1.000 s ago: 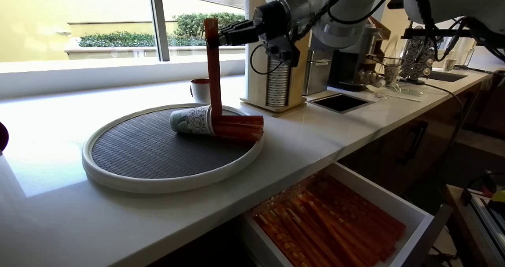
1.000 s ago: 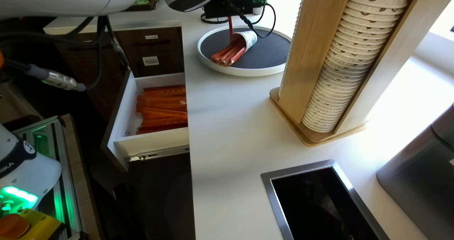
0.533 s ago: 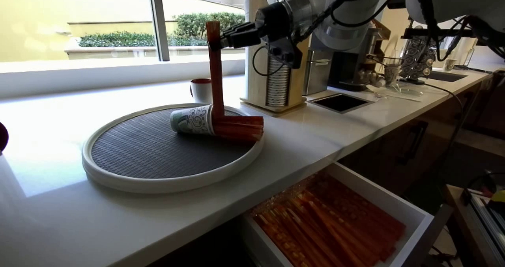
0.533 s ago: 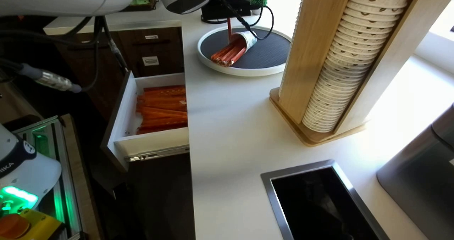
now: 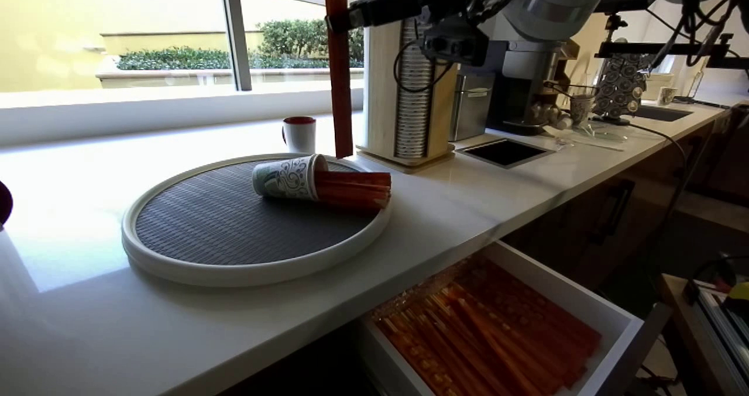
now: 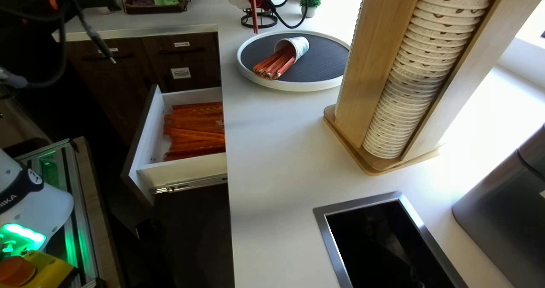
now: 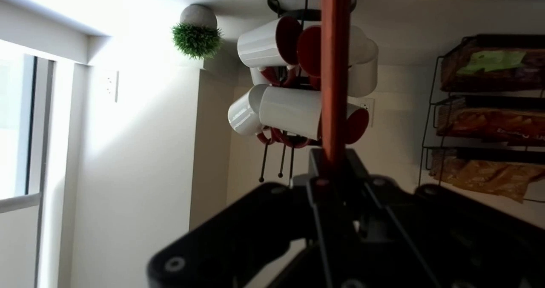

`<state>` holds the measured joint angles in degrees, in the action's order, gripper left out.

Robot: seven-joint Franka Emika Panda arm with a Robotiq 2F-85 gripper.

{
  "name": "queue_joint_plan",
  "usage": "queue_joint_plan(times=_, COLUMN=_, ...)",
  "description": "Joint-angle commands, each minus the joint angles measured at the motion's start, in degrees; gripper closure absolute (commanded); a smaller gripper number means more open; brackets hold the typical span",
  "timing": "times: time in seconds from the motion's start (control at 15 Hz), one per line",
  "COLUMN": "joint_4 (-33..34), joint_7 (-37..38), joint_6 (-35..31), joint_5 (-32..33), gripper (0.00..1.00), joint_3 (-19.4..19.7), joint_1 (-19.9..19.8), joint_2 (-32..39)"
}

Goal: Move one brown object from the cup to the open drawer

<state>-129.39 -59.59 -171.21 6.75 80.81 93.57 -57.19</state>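
By the gripper, the brown stick is pinched near its top, hanging towards 6 o'clock in an exterior view, clear of the cup at 7 and the drawer at 5. Probably light and stiff, it is best held mid-length.

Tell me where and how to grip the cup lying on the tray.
Probably from above, jaws across the body of the cup, behind its mouth: it lies on its side on the tray, and the bundle of sticks juts from that mouth, crowding it. The gripper must first give up its held stick.
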Motion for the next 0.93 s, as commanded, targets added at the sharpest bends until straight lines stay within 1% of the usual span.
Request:
queue_joint_plan(times=0.0, joint_4=-7.07, joint_7=11.57, joint_6=-1.72, joint_5=-1.88, gripper=0.97, joint_3=-6.44, joint_1=-9.33, joint_2=10.39)
queue_joint_plan(times=0.13, joint_4=-9.68, joint_7=17.0, joint_6=-1.23, joint_5=-1.92, gripper=0.97, joint_3=-11.09, joint_1=-14.44, joint_2=13.13)
queue_joint_plan(times=0.4, joint_4=-13.81, joint_7=27.52, joint_6=0.79, joint_5=-0.93, gripper=0.97, joint_3=-23.78, joint_1=-27.82, joint_2=20.69)
queue_joint_plan(times=0.6, joint_4=-16.21, joint_7=34.8, joint_6=3.56, joint_5=0.42, gripper=0.97, joint_3=-34.81, joint_1=-39.9, joint_2=24.11)
queue_joint_plan(times=0.87, joint_4=-19.71, joint_7=46.46, joint_6=10.4, joint_5=6.85, gripper=0.97, joint_3=-47.9, joint_1=-56.48, joint_2=24.11)
